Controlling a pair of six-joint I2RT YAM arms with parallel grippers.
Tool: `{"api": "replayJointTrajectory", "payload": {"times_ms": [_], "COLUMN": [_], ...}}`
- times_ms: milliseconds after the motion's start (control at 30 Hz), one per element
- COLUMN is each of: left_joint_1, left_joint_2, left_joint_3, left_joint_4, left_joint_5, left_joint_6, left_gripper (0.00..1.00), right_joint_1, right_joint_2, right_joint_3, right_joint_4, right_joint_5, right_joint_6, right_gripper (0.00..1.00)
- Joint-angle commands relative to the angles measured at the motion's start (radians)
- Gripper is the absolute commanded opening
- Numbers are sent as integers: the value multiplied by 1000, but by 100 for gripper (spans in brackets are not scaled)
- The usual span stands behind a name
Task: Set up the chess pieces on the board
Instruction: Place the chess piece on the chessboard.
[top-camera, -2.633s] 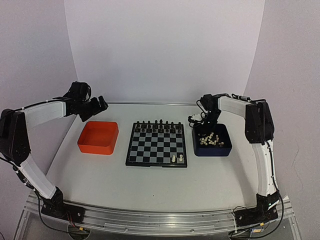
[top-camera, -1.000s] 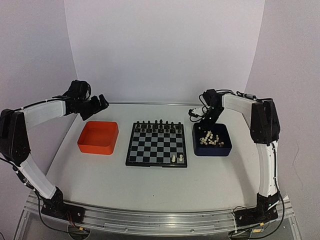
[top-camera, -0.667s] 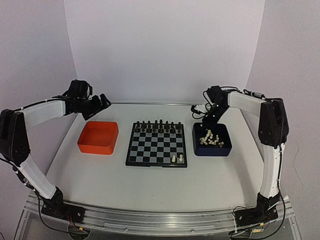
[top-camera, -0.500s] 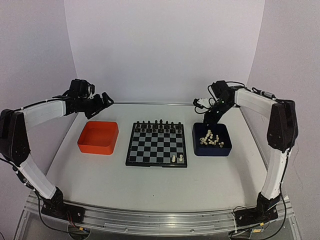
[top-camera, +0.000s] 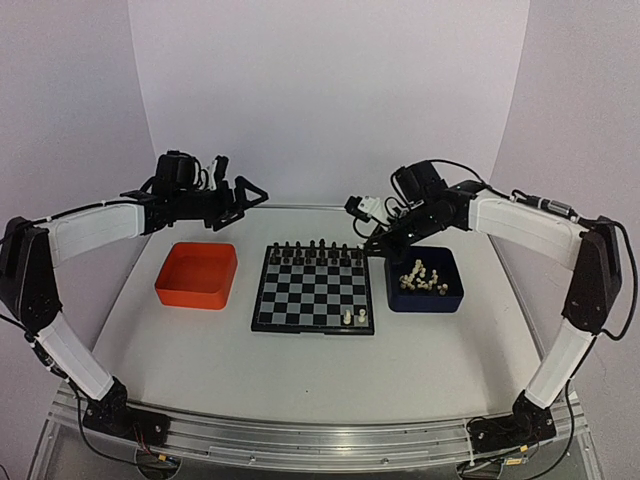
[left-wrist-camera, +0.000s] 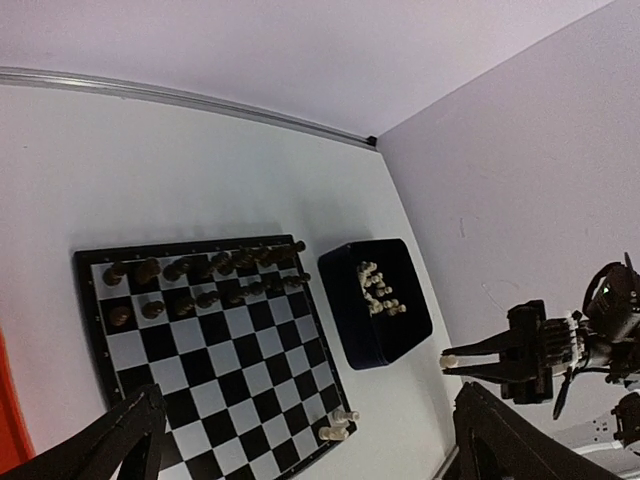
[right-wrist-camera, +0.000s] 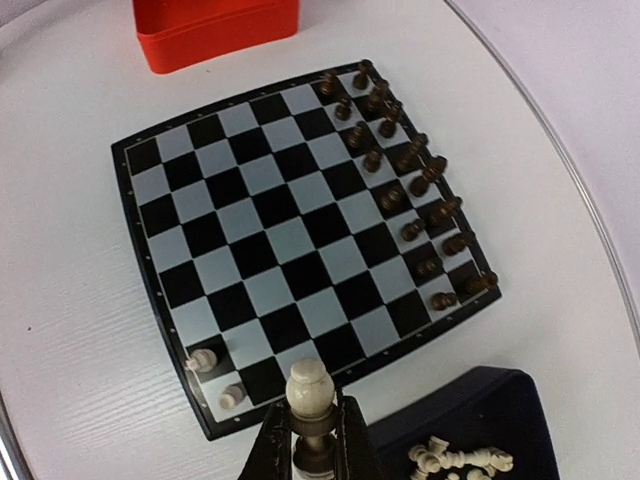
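The board (top-camera: 312, 288) (right-wrist-camera: 300, 240) lies mid-table with black figures along its far rows. Two cream chess pieces (top-camera: 353, 318) (right-wrist-camera: 203, 360) stand at its near right corner. Several more lie in the dark blue tray (top-camera: 445, 298) (right-wrist-camera: 480, 400). My right gripper (top-camera: 378, 244) (right-wrist-camera: 311, 440) hangs above the gap between board and blue tray, shut on one upright cream piece (right-wrist-camera: 311, 388). The left wrist view shows that piece (left-wrist-camera: 447, 360) at the right gripper's tip. My left gripper (top-camera: 238, 186) (left-wrist-camera: 310, 450) is open and empty, high above the far end of the orange tray.
An orange tray (top-camera: 197, 274) (right-wrist-camera: 215, 25) sits left of the board. The black figures (top-camera: 315, 250) (right-wrist-camera: 405, 170) fill the board's two far rows. White walls close in the back and sides.
My right gripper rose out of the blue tray with a cream piece and swung left toward the board. The left arm swung right and its gripper now points toward the board.
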Motion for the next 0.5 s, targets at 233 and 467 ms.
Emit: {"api": "replayJointTrajectory", "payload": {"times_ms": [233,467], "left_joint_1": [-192,-227], "left_joint_2": [164,219], "left_joint_3": [216,270], "left_joint_4": [28,-11], "left_joint_5": [167,178], "left_joint_6": [4,29], "left_gripper": [87,72], "right_joint_1": [125,153], "right_joint_2": [24,48], "right_joint_3": [0,18], "right_joint_4": [255,321], "right_joint_5": [-5,27], "right_joint_6": [72,85], "right_gripper": [1,1]}}
